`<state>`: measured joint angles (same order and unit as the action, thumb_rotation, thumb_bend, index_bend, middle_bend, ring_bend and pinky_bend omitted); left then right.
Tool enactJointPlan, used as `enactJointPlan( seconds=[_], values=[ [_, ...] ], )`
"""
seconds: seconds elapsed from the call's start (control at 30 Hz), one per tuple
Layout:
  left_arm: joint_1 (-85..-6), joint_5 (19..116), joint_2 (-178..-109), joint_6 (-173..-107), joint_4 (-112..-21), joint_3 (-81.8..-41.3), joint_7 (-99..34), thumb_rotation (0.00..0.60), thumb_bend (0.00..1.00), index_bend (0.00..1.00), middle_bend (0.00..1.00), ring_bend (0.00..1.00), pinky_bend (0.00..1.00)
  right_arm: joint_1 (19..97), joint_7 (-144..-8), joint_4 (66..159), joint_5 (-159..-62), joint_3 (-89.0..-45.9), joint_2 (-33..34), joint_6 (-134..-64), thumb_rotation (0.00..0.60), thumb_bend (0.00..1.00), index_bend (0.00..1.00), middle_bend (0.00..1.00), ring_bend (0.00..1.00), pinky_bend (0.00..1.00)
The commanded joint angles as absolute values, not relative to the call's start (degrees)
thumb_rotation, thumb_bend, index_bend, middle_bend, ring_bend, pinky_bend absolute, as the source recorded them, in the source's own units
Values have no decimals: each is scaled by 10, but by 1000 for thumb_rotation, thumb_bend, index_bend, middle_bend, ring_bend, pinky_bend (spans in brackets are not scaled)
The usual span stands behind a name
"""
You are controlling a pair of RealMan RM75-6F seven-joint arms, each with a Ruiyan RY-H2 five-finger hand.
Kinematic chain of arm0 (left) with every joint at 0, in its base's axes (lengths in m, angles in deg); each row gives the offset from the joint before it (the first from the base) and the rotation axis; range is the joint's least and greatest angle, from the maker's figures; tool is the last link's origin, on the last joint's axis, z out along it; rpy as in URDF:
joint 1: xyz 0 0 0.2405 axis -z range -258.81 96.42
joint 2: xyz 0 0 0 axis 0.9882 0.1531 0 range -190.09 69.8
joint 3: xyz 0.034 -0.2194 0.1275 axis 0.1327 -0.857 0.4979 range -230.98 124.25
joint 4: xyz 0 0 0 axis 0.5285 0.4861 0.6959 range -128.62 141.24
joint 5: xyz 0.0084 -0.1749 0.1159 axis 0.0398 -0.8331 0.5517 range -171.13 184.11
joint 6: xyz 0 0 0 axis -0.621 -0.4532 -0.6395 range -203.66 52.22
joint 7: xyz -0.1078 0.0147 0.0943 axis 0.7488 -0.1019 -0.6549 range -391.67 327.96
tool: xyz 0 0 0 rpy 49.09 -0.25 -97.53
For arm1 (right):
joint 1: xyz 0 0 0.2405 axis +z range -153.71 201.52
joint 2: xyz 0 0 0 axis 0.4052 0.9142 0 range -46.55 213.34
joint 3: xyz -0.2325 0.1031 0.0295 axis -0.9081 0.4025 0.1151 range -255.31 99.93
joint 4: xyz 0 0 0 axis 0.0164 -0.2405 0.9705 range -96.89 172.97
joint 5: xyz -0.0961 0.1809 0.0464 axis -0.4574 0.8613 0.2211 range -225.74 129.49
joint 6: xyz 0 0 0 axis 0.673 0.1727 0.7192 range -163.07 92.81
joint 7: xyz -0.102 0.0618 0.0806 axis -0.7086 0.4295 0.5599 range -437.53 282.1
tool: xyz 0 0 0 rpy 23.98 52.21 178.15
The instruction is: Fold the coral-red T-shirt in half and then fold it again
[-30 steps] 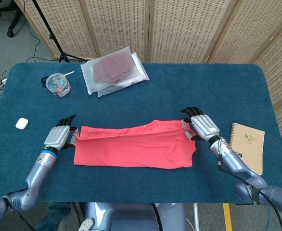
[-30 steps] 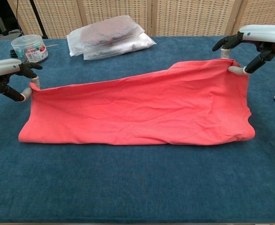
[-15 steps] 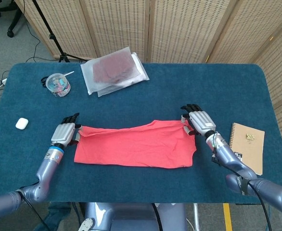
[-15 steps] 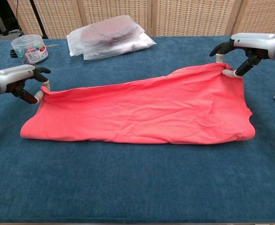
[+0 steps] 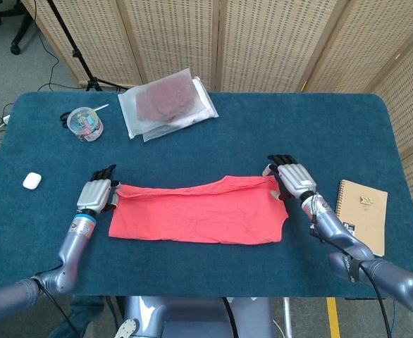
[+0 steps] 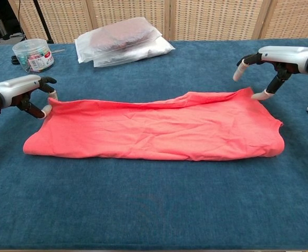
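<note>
Coral-red shirt [image 6: 154, 131] is laid mid-table as a long, wrinkled band, apparently already folded once. Its far left corner looks pinched by the left hand [image 6: 25, 94]; the right hand [image 6: 269, 65] is spread, released, at the far right corner. Next, one end needs carrying across.

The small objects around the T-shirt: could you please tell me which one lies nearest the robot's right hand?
The white-and-green tube, lying just to the right of the shirt. The white earbud case and clear plastic tub sit on the far left side.
</note>
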<state>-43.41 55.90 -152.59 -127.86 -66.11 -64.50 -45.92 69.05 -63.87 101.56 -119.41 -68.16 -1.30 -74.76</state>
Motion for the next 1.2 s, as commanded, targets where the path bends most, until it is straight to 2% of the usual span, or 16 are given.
enactJointPlan(
  seconds=[0.03,0.43,0.53,0.67,0.8,1.0,1.2],
  values=[
    [-435,559,-1527,-1282,-660,-646,-460,600,517,12,0,0,0,686,-641,1016,-1189,-676,-14,-763,600,5,0,0,0,0],
    [-444,578,-1508,-1292,-678,-650,-449,600,482,0,0,0,0,657,-639,1066,-1206,-669,12,-827,600,2,0,0,0,0],
    [-455,598,-1471,-1295,-707,-642,-443,600,474,0,0,0,0,615,-658,1129,-1251,-686,54,-913,600,2,0,0,0,0],
    [-460,605,-1447,-1290,-727,-636,-439,600,466,0,0,0,0,581,-681,1162,-1291,-703,77,-983,600,0,0,0,0,0],
    [-463,615,-1424,-1284,-746,-628,-442,600,446,0,0,0,0,516,-677,1208,-1353,-741,110,-1092,600,0,0,0,0,0],
    [-451,607,-1409,-1267,-754,-631,-453,600,404,0,0,0,0,441,-687,1218,-1418,-786,130,-1203,600,0,0,0,0,0],
    [-429,583,-1408,-1245,-745,-635,-476,600,384,26,0,0,0,393,-702,1200,-1460,-804,115,-1278,600,0,0,0,0,0]
  ],
)
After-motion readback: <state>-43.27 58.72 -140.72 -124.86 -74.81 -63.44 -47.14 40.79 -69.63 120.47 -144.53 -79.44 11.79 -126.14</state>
